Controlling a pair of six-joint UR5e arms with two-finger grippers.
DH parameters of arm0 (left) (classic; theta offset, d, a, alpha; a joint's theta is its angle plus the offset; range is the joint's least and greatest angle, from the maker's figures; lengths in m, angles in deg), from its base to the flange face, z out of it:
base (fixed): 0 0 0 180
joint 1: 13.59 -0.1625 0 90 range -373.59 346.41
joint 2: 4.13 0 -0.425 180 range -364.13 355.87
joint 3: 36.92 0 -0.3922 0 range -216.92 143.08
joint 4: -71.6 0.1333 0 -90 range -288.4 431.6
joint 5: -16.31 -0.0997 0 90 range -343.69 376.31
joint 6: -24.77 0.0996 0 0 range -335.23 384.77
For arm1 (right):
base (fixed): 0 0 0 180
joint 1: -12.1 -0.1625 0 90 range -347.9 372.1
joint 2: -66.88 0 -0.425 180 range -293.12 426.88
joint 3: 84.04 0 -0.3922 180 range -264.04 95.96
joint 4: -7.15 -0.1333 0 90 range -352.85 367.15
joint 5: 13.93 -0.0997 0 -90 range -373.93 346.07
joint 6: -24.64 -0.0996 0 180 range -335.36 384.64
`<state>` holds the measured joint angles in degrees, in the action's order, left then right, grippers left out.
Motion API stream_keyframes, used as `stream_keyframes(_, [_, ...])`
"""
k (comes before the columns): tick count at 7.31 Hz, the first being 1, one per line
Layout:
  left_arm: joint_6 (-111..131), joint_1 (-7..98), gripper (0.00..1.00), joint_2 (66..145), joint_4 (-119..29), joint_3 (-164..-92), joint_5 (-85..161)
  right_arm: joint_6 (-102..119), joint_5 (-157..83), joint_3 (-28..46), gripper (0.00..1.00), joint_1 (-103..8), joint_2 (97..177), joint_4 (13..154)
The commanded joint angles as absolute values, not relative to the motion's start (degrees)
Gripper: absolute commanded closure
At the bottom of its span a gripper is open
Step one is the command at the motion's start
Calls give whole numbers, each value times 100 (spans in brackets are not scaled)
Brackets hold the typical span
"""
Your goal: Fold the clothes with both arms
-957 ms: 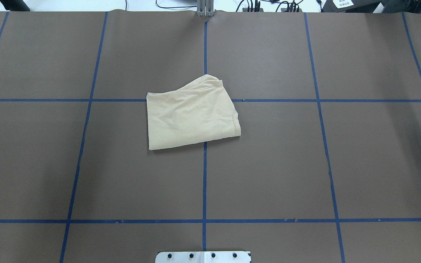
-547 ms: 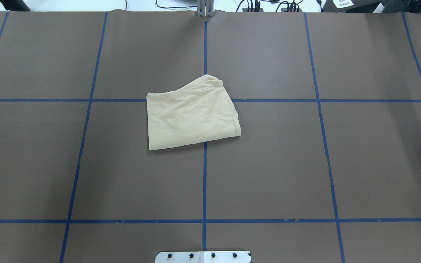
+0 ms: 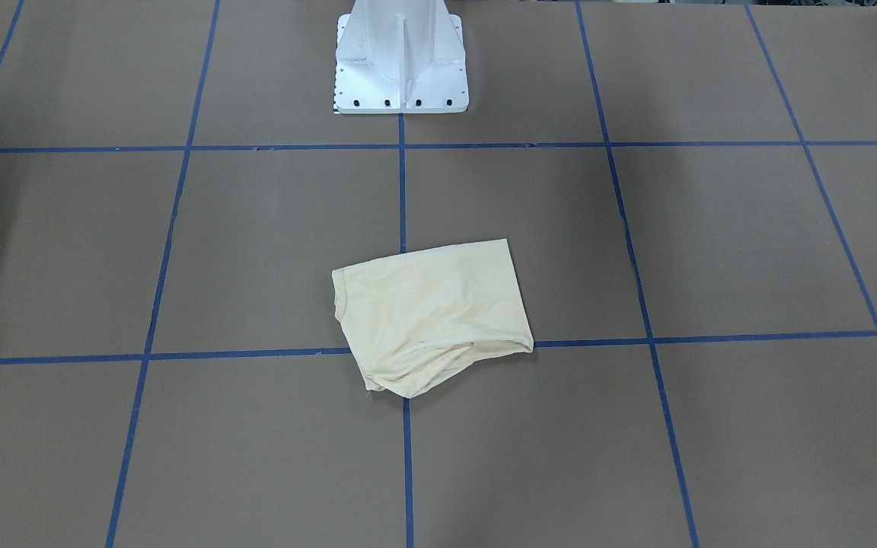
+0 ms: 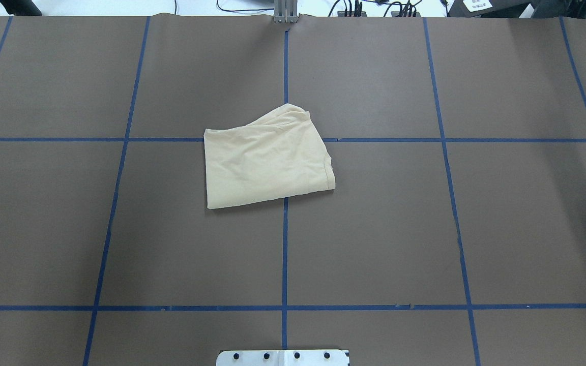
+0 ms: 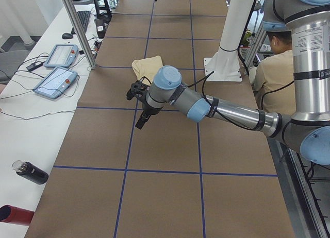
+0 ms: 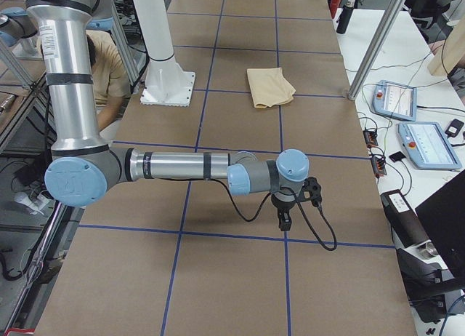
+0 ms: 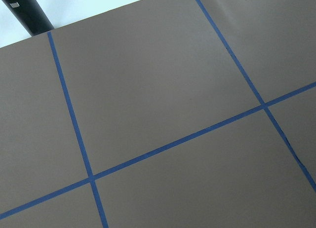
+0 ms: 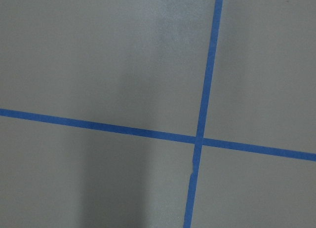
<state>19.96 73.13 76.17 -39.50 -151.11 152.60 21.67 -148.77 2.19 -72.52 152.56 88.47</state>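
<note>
Lying folded into a compact packet on the blue tape cross [image 4: 285,140] at mid-table, the pale cream-yellow thin-knit T-shirt [image 4: 267,160] is touched by nothing. Folding is judged essentially done, though the far edge is bunched. The left black two-finger gripper [image 5: 140,114] and the right black two-finger gripper [image 6: 283,220] are held well apart from it. Whether their fingers are spread or closed cannot be told.

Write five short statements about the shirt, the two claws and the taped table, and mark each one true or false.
1. The pale cream-yellow knit shirt lies folded on the brown table. True.
2. The left arm's black claw grips the shirt. False: it hangs over bare table, apart from the shirt.
3. The shirt covers a crossing of the blue tape lines. True.
4. A navy print shows on the shirt's top face. False: only plain fabric shows.
5. The right arm's black claw touches the shirt. False: it is well clear of it.
</note>
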Motion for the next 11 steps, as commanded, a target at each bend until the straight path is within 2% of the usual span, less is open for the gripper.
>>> stream_keyframes(1, [2003, 7281, 1, 7602, -3923, -15082, 15245, 2165, -14893, 306, 0, -7280, 15398, 8845])
stream_keyframes(5, [2386, 6975, 1, 7541, -3923, -15135, 15001, 2182, -15286, 595, 0, -7718, 15600, 8871])
stream_keyframes(7, [2864, 6999, 1, 7453, -3914, -14812, 14955, 2208, -15280, 640, 0, -7720, 15792, 8933])
stream_keyframes(9, [2864, 7008, 0, 7444, -3748, -14784, 15008, 2235, -15245, 631, 0, -7144, 15986, 8933])
stream_keyframes(11, [2812, 7000, 0, 7680, -3320, -14819, 15017, 2226, -15262, 640, 0, -7016, 16057, 8933])
